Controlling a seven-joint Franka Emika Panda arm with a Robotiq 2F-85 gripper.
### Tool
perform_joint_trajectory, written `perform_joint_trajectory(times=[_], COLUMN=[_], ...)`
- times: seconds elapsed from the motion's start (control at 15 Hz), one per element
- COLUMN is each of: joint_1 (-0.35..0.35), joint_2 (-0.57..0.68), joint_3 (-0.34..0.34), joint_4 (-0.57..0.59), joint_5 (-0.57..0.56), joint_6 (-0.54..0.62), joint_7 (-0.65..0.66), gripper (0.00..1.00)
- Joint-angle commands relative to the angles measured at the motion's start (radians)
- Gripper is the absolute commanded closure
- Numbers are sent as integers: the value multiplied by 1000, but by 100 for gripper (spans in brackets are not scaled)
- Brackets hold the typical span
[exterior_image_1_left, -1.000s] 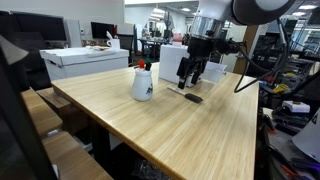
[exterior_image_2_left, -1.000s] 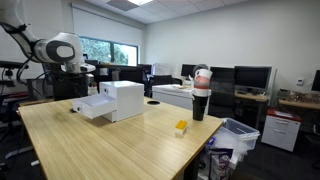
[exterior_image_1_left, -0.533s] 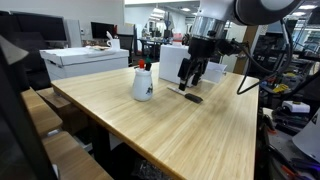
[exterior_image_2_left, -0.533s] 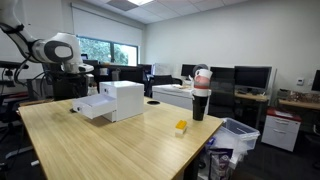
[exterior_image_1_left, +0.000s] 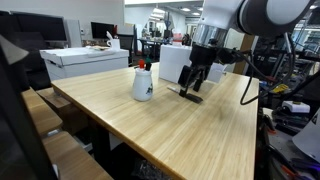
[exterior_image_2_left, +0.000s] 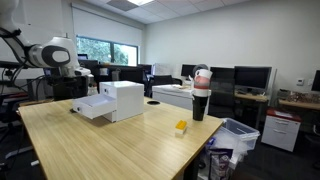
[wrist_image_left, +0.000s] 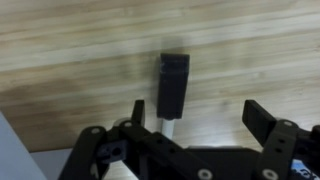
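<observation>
A black marker with a white end (wrist_image_left: 173, 85) lies flat on the wooden table (wrist_image_left: 80, 60). In the wrist view my gripper (wrist_image_left: 197, 112) is open and empty; the marker lies close by the left finger, ahead of the jaws and to the left of their middle. In an exterior view the gripper (exterior_image_1_left: 190, 87) hangs just above the marker (exterior_image_1_left: 193, 98) near the far side of the table. In an exterior view the arm (exterior_image_2_left: 50, 55) stands behind a white box and the fingers are hidden.
A white jug with pens in it (exterior_image_1_left: 142, 84) stands to the marker's left. A white box with an open drawer (exterior_image_2_left: 113, 101) is close behind. A small yellow object (exterior_image_2_left: 181, 127) and a black and red cup stack (exterior_image_2_left: 201, 95) sit further along the table.
The arm has lowered and tilted, bringing the open gripper closer down over the marker. The marker has not moved.
</observation>
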Motion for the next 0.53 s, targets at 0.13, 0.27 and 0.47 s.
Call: perform_joint_trajectory(times=[0.13,0.27,0.47], joint_1=[-15,-18,-18], joint_2=[-7,-8,-4], joint_3=[27,28,25], joint_4=[-51,-53,-54], joint_5=[-134,-182,-219], joint_6=[73,76,82], joint_7=[190,246,292], gripper=[0,0,0])
